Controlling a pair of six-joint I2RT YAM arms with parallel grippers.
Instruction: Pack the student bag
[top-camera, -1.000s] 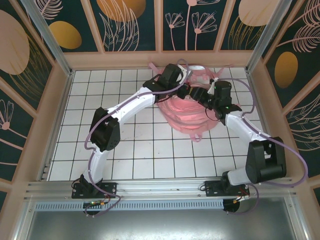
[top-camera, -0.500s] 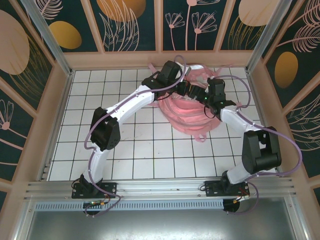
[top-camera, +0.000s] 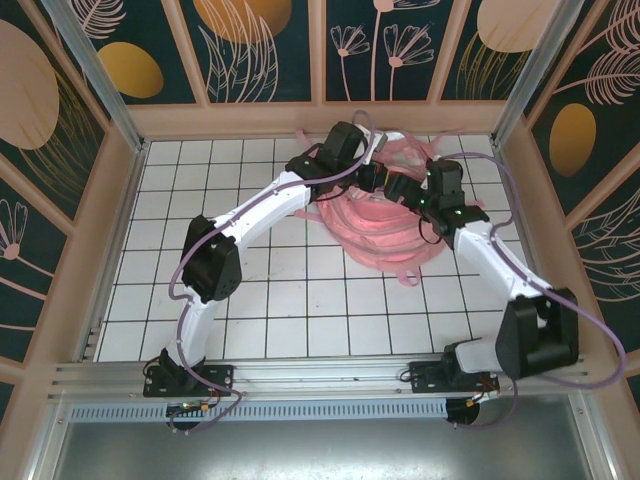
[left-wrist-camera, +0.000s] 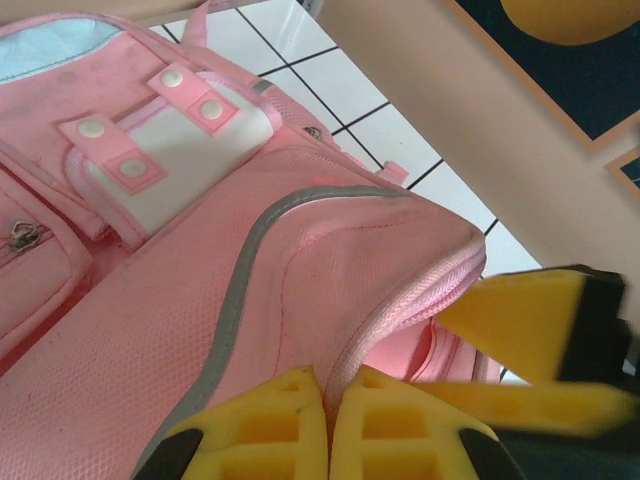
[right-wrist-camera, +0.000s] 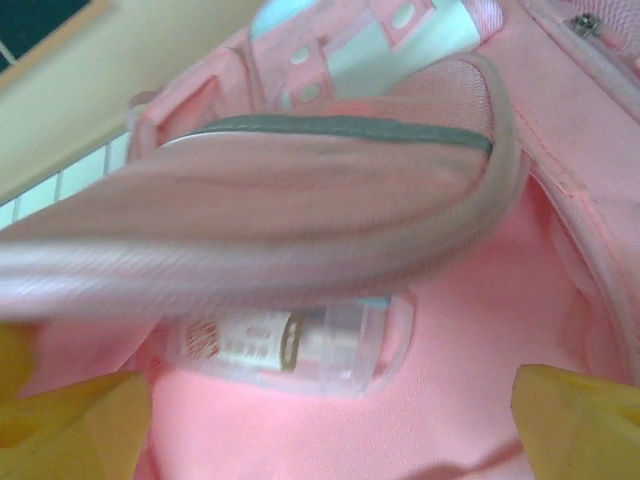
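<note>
Student bag, a large soft pink backpack (top-camera: 372, 226): I see left fingers (left-wrist-camera: 285, 435) clenched on its piped rim, right fingers (right-wrist-camera: 85, 425) spread wide at the opening, holding nothing.

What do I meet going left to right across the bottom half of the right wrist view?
Right pincer, open: one yellow finger at the left edge → small clear case with a white item inside, lying inside the student bag under its lifted flap → the other yellow finger at the right edge.
</note>
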